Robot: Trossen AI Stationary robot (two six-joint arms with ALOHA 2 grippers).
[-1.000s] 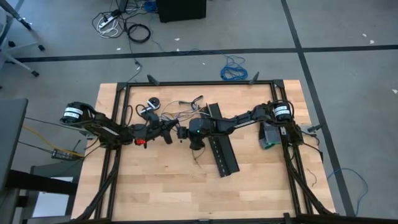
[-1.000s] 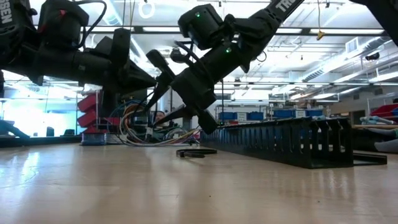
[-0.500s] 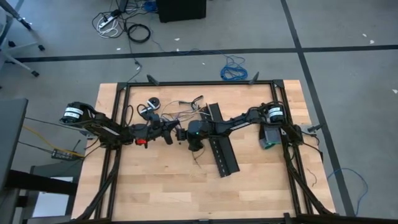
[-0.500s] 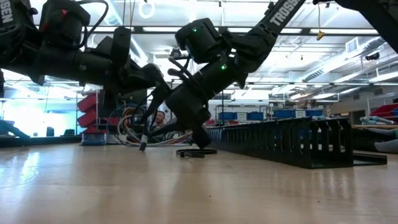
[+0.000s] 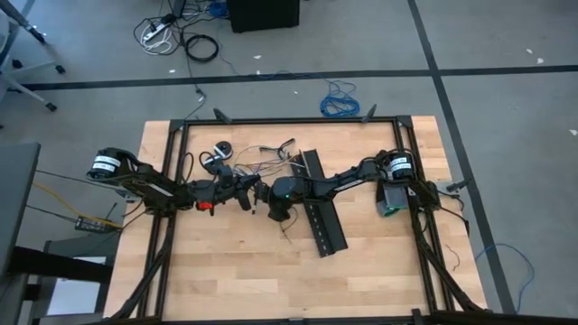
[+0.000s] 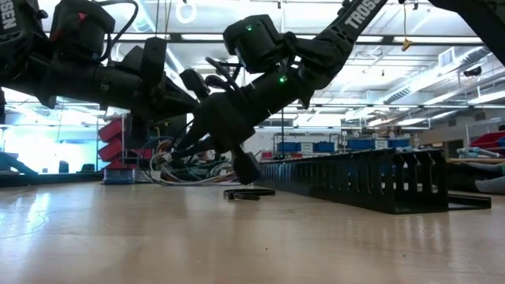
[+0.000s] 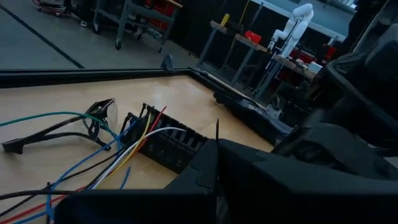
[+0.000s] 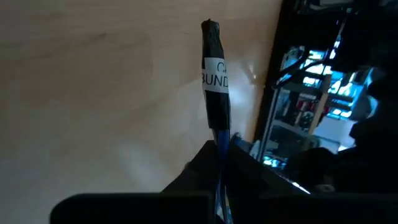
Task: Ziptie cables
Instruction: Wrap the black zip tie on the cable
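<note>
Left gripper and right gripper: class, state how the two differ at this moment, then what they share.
The right gripper clamps the taped, labelled end of the cables; the left gripper shows only a thin black strip standing between its fingers. The left gripper reaches in from the table's left side, the right gripper from its right. Shared: both are shut and meet near the table's middle.

left tool – right tool | meet mid-table | cables behind
</note>
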